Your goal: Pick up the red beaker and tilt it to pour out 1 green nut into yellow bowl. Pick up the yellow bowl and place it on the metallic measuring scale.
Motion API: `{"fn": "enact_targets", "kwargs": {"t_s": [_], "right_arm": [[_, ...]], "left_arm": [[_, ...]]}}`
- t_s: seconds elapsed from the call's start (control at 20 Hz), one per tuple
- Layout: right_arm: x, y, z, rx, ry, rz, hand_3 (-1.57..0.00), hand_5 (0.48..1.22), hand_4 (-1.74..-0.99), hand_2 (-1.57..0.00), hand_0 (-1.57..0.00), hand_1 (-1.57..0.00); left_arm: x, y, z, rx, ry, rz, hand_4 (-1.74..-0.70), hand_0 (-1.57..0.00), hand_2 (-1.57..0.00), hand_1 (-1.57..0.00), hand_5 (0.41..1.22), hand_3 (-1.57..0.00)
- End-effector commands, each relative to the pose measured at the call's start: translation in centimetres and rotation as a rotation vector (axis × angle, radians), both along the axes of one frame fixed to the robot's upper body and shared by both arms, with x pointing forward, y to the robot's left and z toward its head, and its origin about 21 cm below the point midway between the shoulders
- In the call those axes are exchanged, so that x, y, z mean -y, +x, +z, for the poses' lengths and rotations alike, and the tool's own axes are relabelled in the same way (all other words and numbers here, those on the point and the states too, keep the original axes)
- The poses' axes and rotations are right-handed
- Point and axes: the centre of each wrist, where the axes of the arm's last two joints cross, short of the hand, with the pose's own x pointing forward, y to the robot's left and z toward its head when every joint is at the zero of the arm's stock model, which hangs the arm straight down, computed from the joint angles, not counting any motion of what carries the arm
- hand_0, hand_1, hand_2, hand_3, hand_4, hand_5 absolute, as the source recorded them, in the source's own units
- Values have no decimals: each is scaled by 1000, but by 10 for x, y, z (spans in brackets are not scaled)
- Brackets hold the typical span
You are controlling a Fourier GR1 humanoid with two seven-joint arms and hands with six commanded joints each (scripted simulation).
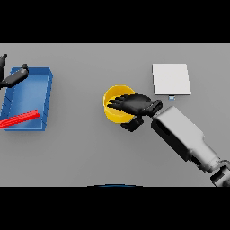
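- reaching over the yellow bowl [113, 112], the right hand [134, 104] lies above its right part, fingers spread toward the left and thumb hanging below the rim; if the fingers really clamp the bowl cannot be told.
- the bowl stands on the grey table [81, 148], near the middle, and the scale [171, 79], a pale square plate, is up and to the right of it, apart from it.
- the left hand [10, 77] shows at the far left edge, over the corner of a blue tray [31, 81]; a red object [19, 119] lies tilted in this tray. its fingers cannot be read.
- the step in hand seems to be the taking of the bowl.
- no green nut can be seen from here.
- next move calls for a firm hold on the rim, then a lift and a short carry to the scale, keeping the bowl level.
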Motion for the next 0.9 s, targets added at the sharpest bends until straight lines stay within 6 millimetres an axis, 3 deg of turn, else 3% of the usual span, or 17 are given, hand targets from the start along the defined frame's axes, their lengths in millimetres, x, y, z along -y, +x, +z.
{"fn": "enact_targets", "kwargs": {"t_s": [0.0, 0.1, 0.2, 0.35, 0.45, 0.55, 0.85], "right_arm": [[-4, 0, 0, 10, -15, -7, -94, 784, -1339, -68, -16, -40], [-4, 2, 0, 24, -34, 6, -249, 900, -1387, -233, -258, -236], [-2, 2, -1, 8, -43, 18, -472, 1016, -1488, -624, -721, -664], [-2, 1, 1, -27, -62, 27, -867, 1116, -1604, -1086, -1136, -1107], [1, 1, 2, -44, -60, 29, -1019, 1154, -1649, -1261, -1292, -1274], [0, -2, 3, -43, -63, 16, -1142, 1178, -1682, -1314, -1393, -1381], [11, 3, 21, -29, -47, 3, -1192, 1210, -1726, -1470, -1524, -1521]], "left_arm": [[-3, -2, -1, 0, 5, -2, -792, 1, 1, 1, 725, 1], [-2, 1, 2, 0, -2, 0, -793, 1, 1, 1, 722, 1], [-1, 0, 5, 6, -3, 0, -795, 1, 1, 1, 725, 1], [3, -2, 2, 7, -5, 3, -799, 1, 1, 1, 728, 1], [-2, -3, 4, 8, 1, 4, -799, 1, 1, 1, 727, 1], [1, -3, 5, 17, -10, -6, -802, 1, 1, 1, 725, 1], [-1, -5, 7, 11, 0, 3, -802, 1, 1, 1, 724, 1]]}}
